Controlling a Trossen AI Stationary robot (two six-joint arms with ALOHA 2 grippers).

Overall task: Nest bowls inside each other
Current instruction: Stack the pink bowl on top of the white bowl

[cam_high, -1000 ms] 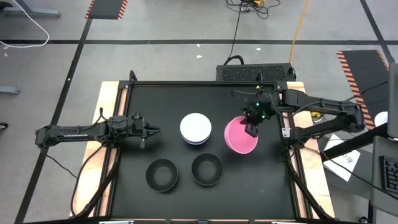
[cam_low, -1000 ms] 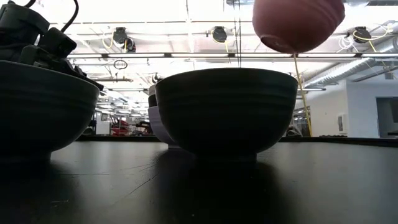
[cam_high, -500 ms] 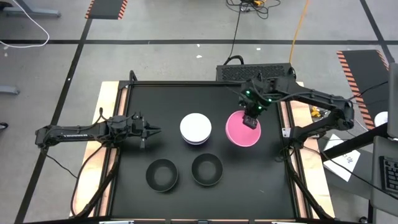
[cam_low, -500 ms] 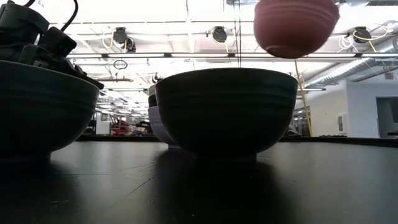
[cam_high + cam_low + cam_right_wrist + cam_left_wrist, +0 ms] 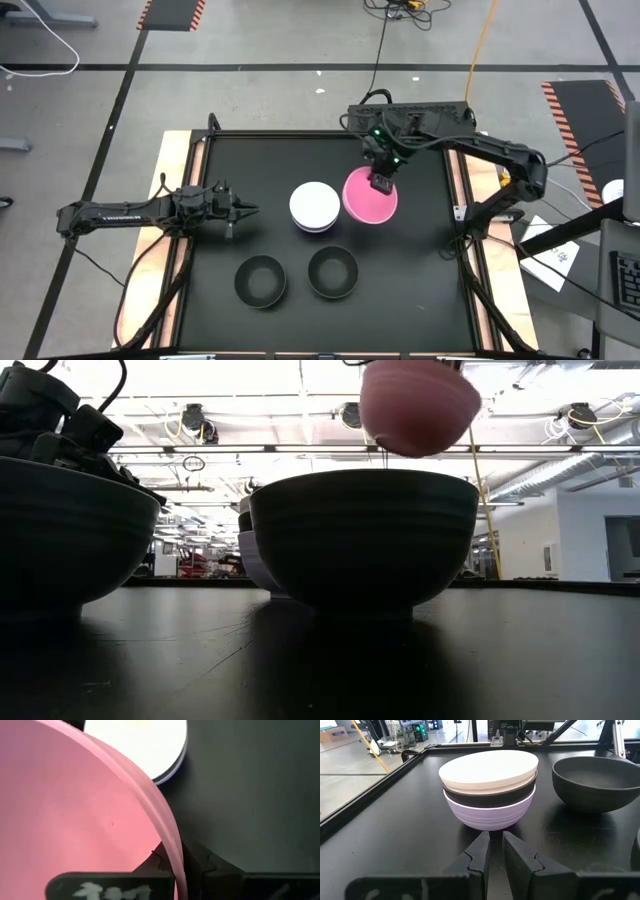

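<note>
The right gripper (image 5: pixel 381 183) is clamped on the rim of the pink bowl (image 5: pixel 368 197), its two fingers (image 5: pixel 161 861) pinching the wall from either side. The bowl hangs in the air below the gripper, well clear of the table (image 5: pixel 420 280); in the low view the pink bowl (image 5: pixel 420 405) floats above the rims of the bowls standing there. Just beside this gripper, toward the left arm, sits the stack (image 5: pixel 314 207): a white bowl (image 5: pixel 489 769) on top, a black bowl (image 5: pixel 490 796) under it, and a lavender bowl (image 5: pixel 490 813) at the bottom. The pink bowl's edge lies close to the stack seen from above.

The left gripper (image 5: pixel 240 211) rests low over the table on the other side of the stack, pointing at it, its fingers (image 5: pixel 479 852) drawn close with only a thin slit between them and nothing held. The stack is near, straight ahead of the tips.

Two more black bowls (image 5: pixel 260 280) (image 5: pixel 333 272) stand apart at the near side of the table, away from both grippers.
</note>
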